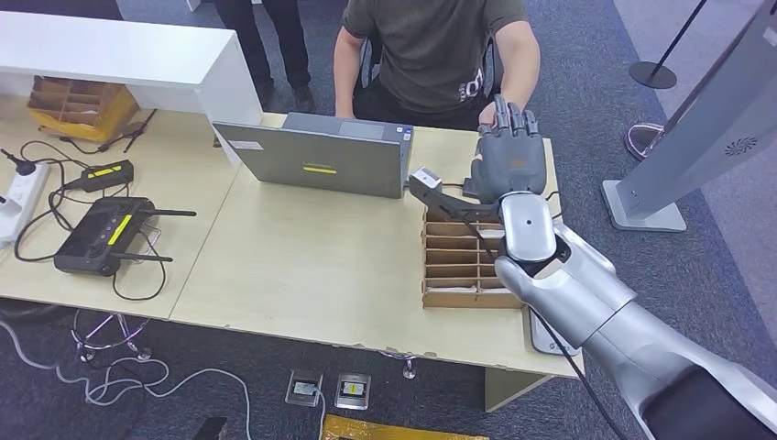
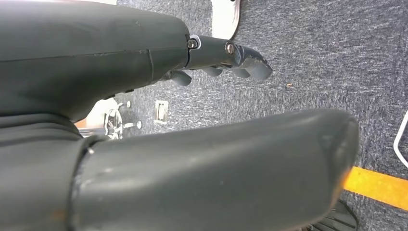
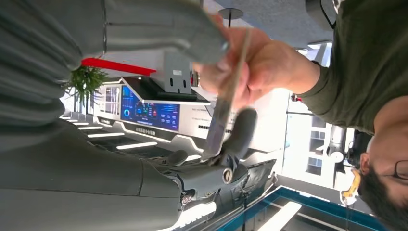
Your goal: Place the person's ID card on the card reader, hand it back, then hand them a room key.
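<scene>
Wooden table (image 1: 302,266) bears laptop (image 1: 316,158), divided tray (image 1: 458,261), router (image 1: 99,235).

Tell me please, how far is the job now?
In hand: the right hand and the person's hand both hold a thin card above the table. Whether it is the ID card or the room key, I cannot tell, so the finished and remaining steps are unclear. The left hand hangs empty.

Card (image 3: 226,103) edge-on and blurred between right hand (image 3: 211,96) and person's hand (image 3: 255,62).
</scene>
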`<state>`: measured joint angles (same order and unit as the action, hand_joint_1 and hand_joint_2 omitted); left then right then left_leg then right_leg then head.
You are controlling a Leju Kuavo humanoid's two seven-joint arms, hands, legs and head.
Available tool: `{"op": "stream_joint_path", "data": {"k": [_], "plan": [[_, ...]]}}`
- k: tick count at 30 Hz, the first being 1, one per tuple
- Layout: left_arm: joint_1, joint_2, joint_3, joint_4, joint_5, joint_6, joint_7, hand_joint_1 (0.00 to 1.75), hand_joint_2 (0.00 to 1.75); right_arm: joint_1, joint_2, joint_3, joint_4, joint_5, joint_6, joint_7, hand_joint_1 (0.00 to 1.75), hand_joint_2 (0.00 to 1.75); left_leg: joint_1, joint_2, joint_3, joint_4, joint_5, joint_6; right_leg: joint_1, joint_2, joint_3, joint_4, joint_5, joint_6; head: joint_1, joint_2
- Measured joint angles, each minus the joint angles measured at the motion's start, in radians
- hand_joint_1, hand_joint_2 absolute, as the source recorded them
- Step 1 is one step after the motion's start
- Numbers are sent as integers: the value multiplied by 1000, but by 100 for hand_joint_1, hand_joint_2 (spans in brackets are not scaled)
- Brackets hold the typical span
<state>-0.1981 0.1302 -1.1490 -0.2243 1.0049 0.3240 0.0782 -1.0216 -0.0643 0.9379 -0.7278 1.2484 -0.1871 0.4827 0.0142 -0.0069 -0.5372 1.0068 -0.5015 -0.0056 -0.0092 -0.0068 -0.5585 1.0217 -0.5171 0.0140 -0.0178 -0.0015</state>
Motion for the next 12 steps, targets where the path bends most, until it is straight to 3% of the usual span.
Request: {"op": "stream_joint_path", "data": {"k": [12], "plan": [[2, -4, 0, 0, 3, 0, 0, 0, 0, 0, -8, 10, 9, 7, 1, 26, 0, 0, 0, 0, 0, 0, 0, 0, 0, 1, 0, 0, 0, 0, 0, 0]]}}
